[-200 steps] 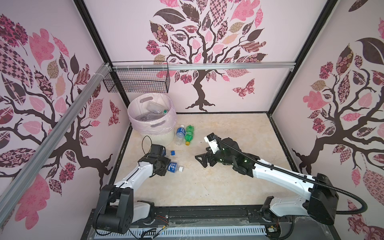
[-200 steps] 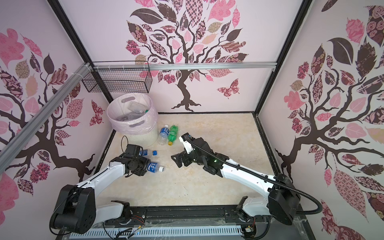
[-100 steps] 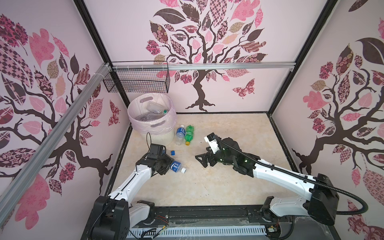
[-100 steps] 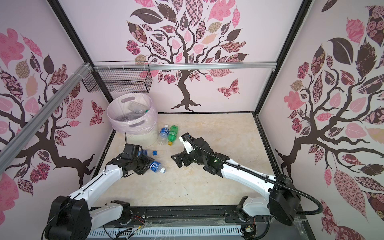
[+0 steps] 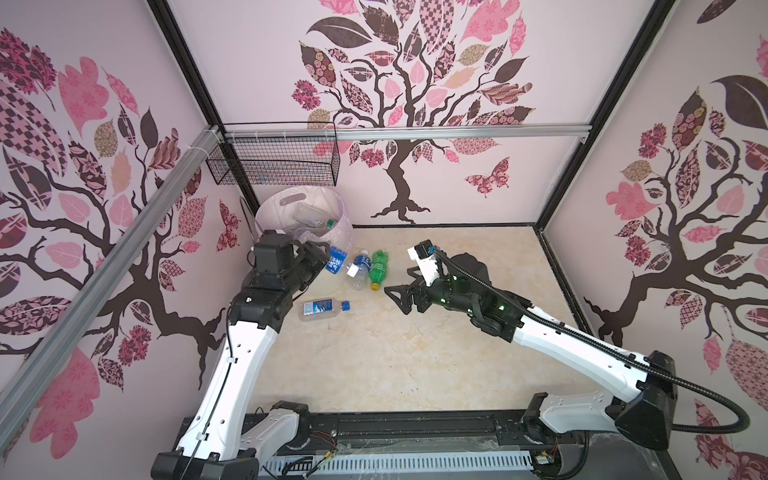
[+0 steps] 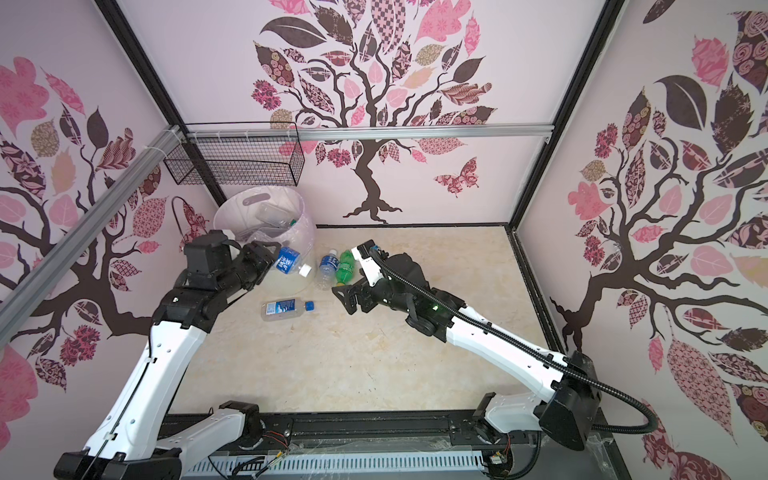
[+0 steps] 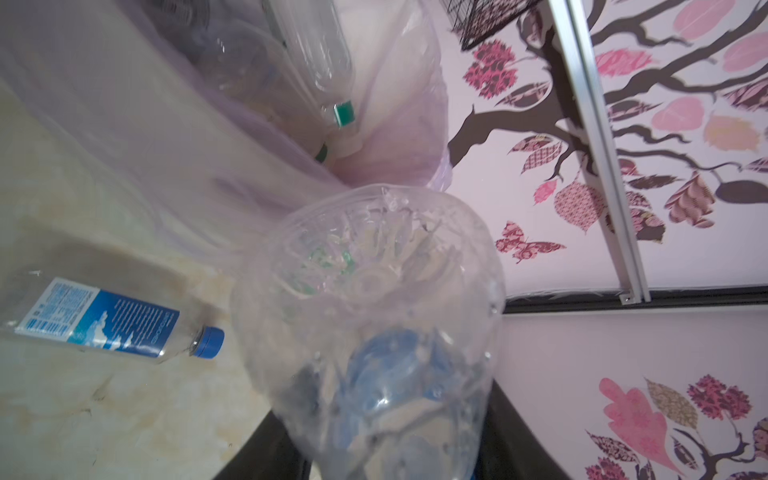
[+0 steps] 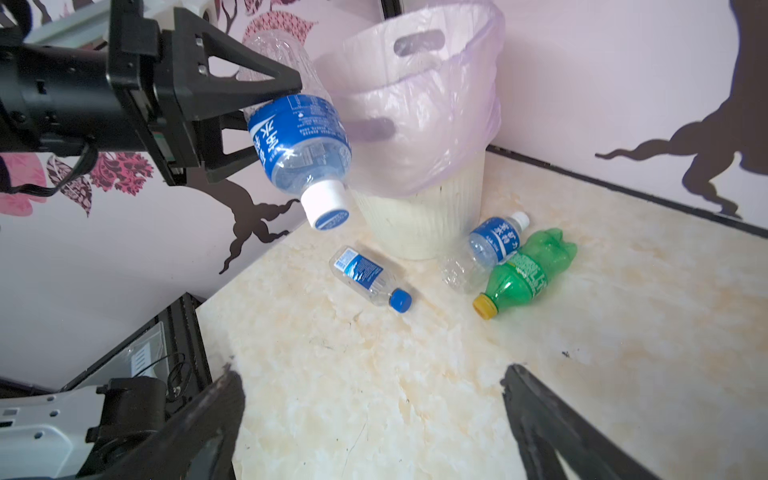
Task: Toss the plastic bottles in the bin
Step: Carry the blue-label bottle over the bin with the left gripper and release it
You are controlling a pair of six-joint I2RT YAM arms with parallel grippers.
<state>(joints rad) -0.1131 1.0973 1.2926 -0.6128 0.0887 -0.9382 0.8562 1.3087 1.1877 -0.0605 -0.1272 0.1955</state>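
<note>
**Bottle (image 8: pixel 299 141) hoisted beside the bin (image 8: pixel 440 199), not over it**

Left gripper (image 8: pixel 266 104) pinches the bottle by its clear base end, white cap slanting down toward the floor. Bin mouth lies up and beyond the bottle. Left arm's nearest! Right gripper (image 8: pixel 370 370) gapes wide, empty.

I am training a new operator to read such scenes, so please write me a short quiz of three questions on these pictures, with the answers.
1. True or false: the right tool is open and empty.
2. How many bottles lie on the floor?
3. Where is the held bottle, gripped by the left tool? A: raised, close to the bin. B: inside the bin. C: lying on the floor.
Key: 1 true. 2 three: green bottle, blue-capped bottle, white-capped bottle. 3 A.
</note>
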